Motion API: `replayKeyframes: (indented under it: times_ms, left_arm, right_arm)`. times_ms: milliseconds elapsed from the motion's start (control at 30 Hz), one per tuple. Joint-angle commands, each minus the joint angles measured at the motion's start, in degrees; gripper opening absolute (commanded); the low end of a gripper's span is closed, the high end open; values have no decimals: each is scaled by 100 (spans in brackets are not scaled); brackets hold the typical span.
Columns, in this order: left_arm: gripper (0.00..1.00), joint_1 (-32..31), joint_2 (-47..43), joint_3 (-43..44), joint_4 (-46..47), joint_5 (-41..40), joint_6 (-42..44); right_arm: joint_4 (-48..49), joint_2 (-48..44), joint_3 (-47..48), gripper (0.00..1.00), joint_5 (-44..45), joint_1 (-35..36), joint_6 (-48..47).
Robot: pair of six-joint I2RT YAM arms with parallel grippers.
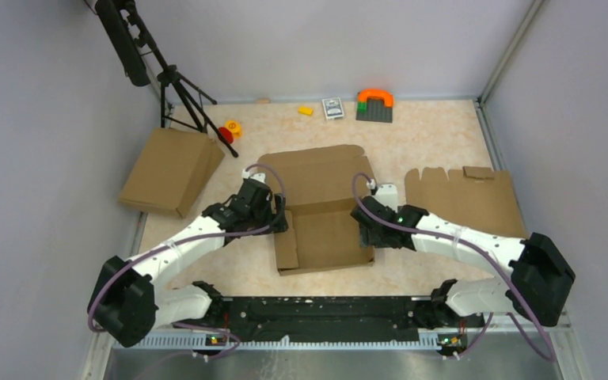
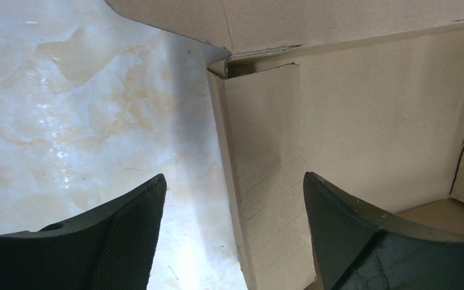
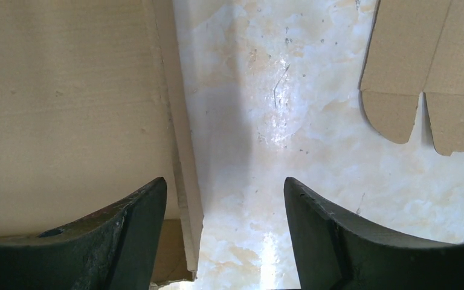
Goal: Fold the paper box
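The paper box (image 1: 328, 237) lies in the middle of the table as a shallow brown tray with raised side walls. Its lid flap (image 1: 317, 172) is spread flat behind it. My left gripper (image 1: 279, 222) is open over the box's left wall (image 2: 260, 175), one finger (image 2: 127, 235) outside over the table and the other (image 2: 362, 241) inside the tray. My right gripper (image 1: 362, 227) is open over the right wall (image 3: 181, 151), with its left finger (image 3: 121, 241) over the tray floor and its right finger (image 3: 350, 241) over the table. Neither gripper holds the cardboard.
A closed brown box (image 1: 172, 170) lies at the left by a black tripod (image 1: 182, 95). A flat notched cardboard blank (image 1: 463, 198) lies right of the box, with its tabs (image 3: 423, 78) showing in the right wrist view. Small toys (image 1: 374, 104) stand along the back wall.
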Motion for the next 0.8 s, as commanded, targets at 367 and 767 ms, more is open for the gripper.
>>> replayKeyframes:
  times_ms: [367,767]
  left_arm:
    - [99,-8,-1163,385,-348,-1055,329]
    - [99,693,-1032,1033,-665,-708,578]
  right_arm:
    - [182,-1015,-331,69,363,62,182]
    - [604,-1181,-339,68,338,66,-278]
